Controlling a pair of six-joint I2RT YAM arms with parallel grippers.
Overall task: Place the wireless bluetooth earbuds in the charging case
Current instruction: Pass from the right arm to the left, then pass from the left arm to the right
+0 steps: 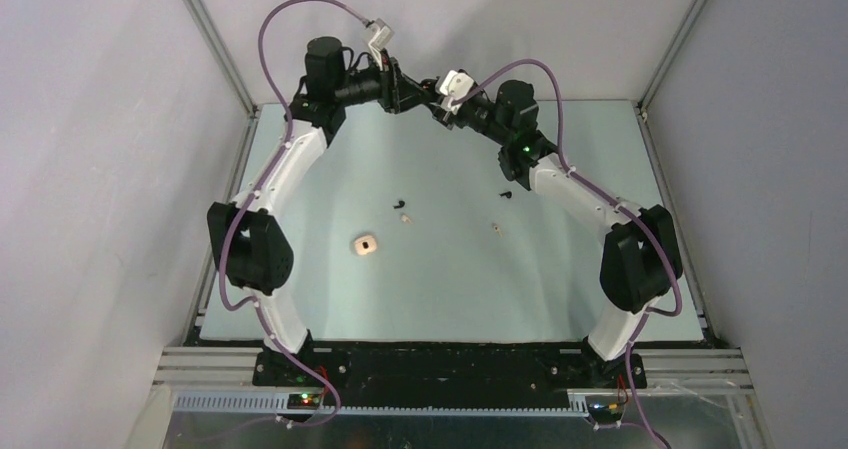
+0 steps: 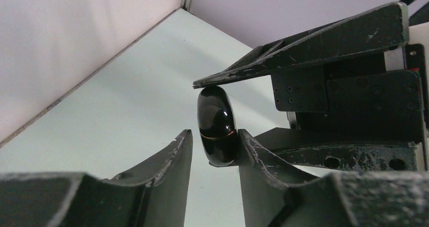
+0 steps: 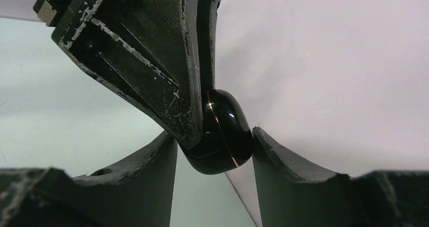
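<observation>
A glossy black charging case (image 2: 216, 121) is held in the air at the back of the table, where both grippers meet. My right gripper (image 3: 215, 133) is shut on the case (image 3: 227, 131); its fingers (image 2: 303, 45) press the case from above and below in the left wrist view. My left gripper (image 2: 215, 133) is open around the case, with one finger touching it and a gap at the other. Two black earbuds (image 1: 400, 205) (image 1: 505, 195) and two cream earbuds (image 1: 405, 219) (image 1: 495, 227) lie on the table.
A small cream charging case (image 1: 365, 244) lies on the pale green table (image 1: 450, 289), left of centre. Grey walls close in the back and both sides. Both arms arch over the table's back half.
</observation>
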